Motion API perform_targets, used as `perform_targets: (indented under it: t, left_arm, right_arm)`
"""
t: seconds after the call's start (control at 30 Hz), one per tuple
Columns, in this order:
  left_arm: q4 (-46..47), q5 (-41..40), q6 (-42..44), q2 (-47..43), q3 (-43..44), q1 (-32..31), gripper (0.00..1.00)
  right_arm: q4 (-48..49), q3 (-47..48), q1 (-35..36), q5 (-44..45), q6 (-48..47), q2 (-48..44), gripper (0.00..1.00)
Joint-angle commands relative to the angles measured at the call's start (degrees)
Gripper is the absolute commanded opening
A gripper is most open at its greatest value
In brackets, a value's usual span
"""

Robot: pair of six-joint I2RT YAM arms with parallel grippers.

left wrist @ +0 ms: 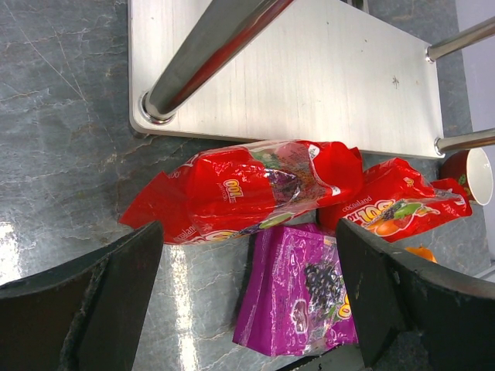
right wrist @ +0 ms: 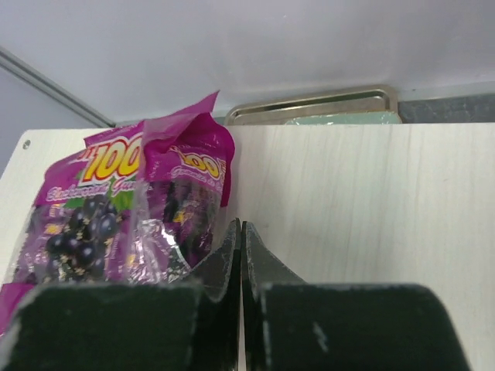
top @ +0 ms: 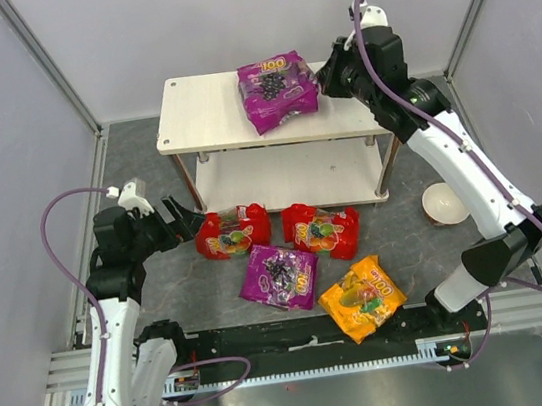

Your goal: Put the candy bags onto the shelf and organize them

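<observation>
Purple bag (top: 277, 89) lies on shelf (top: 208, 111) top board, middle. Right gripper (top: 322, 77) at its right edge, jaws pressed together; pinch on film unclear.

In front of shelf, not yet placed:
- left red bag (top: 234, 231)
- right red bag (top: 323, 229)
- second purple bag (top: 280, 275)
- orange bag (top: 364, 297)

Left gripper (top: 188, 225) beside left red bag, jaws wide, empty.

Judged one of five done.

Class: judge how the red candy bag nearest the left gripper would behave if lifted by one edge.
Likely floppy: the red candy bag has creased, puffy film. Possibly slippery: its glossy skin shows glare. Pushed, it should slide rather than roll, since it lies flat.
</observation>
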Motion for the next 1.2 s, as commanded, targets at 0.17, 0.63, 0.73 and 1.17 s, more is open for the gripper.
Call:
perform_targets:
  t: [0.17,0.63,0.73,1.17]
  left_arm:
    - [1.7,0.7,0.5,0.1,-0.2,-0.1,0.99]
    - [1.6,0.4,0.6,0.3,-0.3,-0.2,0.99]
    - [1.7,0.5,0.7,0.2,-0.2,-0.2,0.99]
    - [1.7,0.5,0.6,0.2,-0.3,-0.1,0.99]
  right_arm:
    - [2.0,12.7,0.3,4.4,-5.1,0.1,0.00]
    - [3.2,22.7,11.4,2.8,-15.9,13.2,0.00]
    - [5.9,17.6,11.7,4.3,-15.4,12.1,0.00]
    - [10.4,11.5,11.6,5.0,-13.4,7.5,0.00]
